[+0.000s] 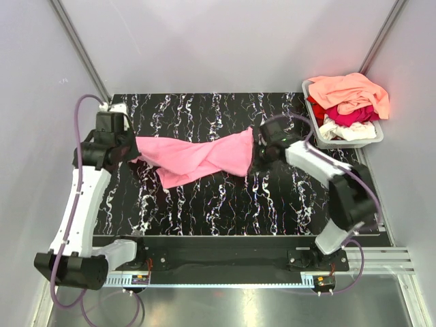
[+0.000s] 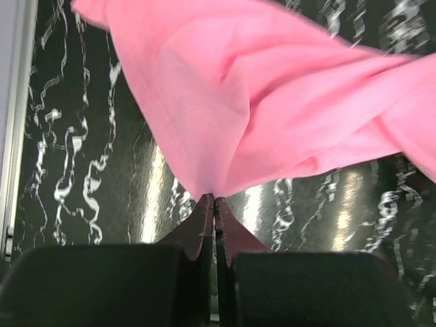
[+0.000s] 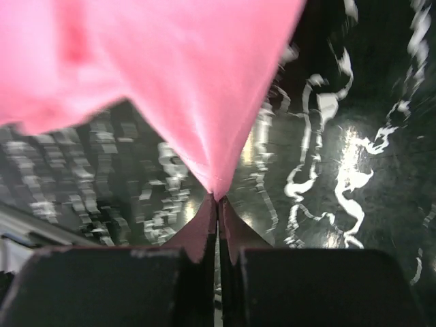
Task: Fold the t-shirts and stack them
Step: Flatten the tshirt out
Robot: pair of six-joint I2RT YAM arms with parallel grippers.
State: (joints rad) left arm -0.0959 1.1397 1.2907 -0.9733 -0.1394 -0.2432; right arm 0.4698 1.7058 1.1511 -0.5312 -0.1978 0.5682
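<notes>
A bubblegum pink t-shirt point(image 1: 197, 155) hangs stretched between my two grippers over the middle of the black marbled table point(image 1: 225, 204), sagging and twisted in the middle. My left gripper point(image 1: 129, 151) is shut on its left end; in the left wrist view the cloth point(image 2: 272, 102) fans out from the pinched fingertips point(image 2: 213, 199). My right gripper point(image 1: 256, 151) is shut on its right end; in the right wrist view the cloth point(image 3: 177, 82) rises from the closed tips point(image 3: 218, 199). Peach-orange point(image 1: 351, 90), crimson point(image 1: 351, 114) and white point(image 1: 347, 129) t-shirts lie piled in a tub.
The grey plastic tub point(image 1: 371, 139) stands at the back right corner of the table. Light grey walls enclose the table at the back and both sides. The arm bases sit on a rail point(image 1: 225, 259) at the near edge.
</notes>
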